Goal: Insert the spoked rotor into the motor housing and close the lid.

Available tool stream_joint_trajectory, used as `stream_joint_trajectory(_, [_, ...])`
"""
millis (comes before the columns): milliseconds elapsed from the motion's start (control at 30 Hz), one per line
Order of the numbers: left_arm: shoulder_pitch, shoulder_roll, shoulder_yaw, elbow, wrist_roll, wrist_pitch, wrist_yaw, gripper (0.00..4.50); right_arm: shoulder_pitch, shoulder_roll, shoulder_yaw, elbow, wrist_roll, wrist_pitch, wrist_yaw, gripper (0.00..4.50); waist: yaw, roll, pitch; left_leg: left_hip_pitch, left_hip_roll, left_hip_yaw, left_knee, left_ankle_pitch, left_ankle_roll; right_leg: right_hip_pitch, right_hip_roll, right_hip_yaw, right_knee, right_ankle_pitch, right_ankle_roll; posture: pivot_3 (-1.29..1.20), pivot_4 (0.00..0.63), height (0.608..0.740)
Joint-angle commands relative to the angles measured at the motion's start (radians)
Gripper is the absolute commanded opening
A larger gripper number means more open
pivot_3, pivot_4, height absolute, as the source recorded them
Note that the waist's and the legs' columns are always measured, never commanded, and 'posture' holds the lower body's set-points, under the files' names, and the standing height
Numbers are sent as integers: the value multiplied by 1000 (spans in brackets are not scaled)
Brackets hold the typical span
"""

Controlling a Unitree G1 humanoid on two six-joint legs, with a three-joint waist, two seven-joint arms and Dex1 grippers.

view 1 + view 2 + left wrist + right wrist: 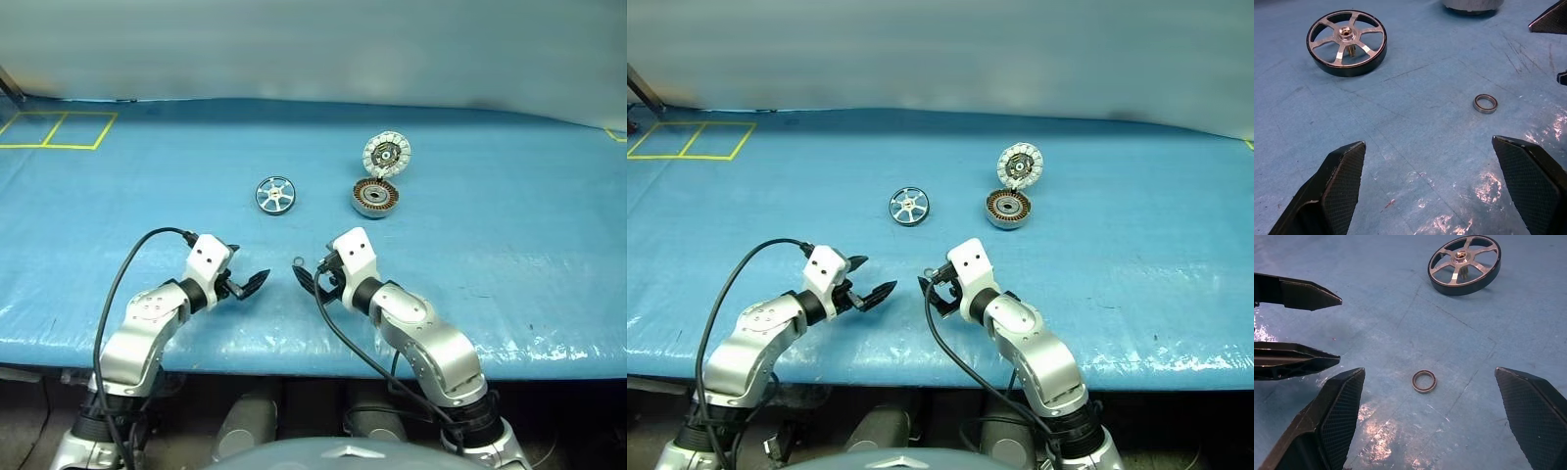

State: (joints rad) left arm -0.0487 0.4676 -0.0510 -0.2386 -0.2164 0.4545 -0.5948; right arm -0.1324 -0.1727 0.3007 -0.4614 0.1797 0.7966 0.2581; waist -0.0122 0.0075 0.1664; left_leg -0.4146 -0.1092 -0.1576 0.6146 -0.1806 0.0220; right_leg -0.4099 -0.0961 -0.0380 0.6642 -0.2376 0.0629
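The spoked rotor [275,194] lies flat on the blue table, ahead of and between my two grippers; it is also in the left wrist view [1347,41] and the right wrist view [1464,264]. To its right sits the motor housing [375,198], copper windings showing. The lid [387,154] stands tilted open at the housing's far edge, its segmented inner face toward me. My left gripper [245,277] and right gripper [306,274] hover low near the table's front, tips toward each other. Both are open and empty.
A small metal ring [1424,381] lies on the table between the two grippers. Yellow tape squares [59,127] mark the far left corner. The table's front edge [294,348] runs under my forearms.
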Motion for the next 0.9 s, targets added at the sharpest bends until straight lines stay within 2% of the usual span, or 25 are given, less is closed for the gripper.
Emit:
stream_joint_trajectory(33, [-8,2,20,-9,-4,-37,-2,4489,-15,-17,-38,-53,-3,-2,-3,4475,0,0,0,0,0,0,0,0,0,0,0,0,0,0,0,0,150,740])
stream_joint_trajectory(433, [-35,41,60,30,-42,-93,-82,4489,72,-175,-206,-95,-6,-27,30,4475,1,0,0,0,0,1,0,0,0,1,0,0,0,0,0,0,150,740])
stream_joint_trajectory(900, [-44,57,59,38,-39,-82,-108,4489,97,-177,-210,-123,1,8,26,4475,1,0,0,0,1,2,0,0,0,1,-1,2,0,0,0,0,150,740])
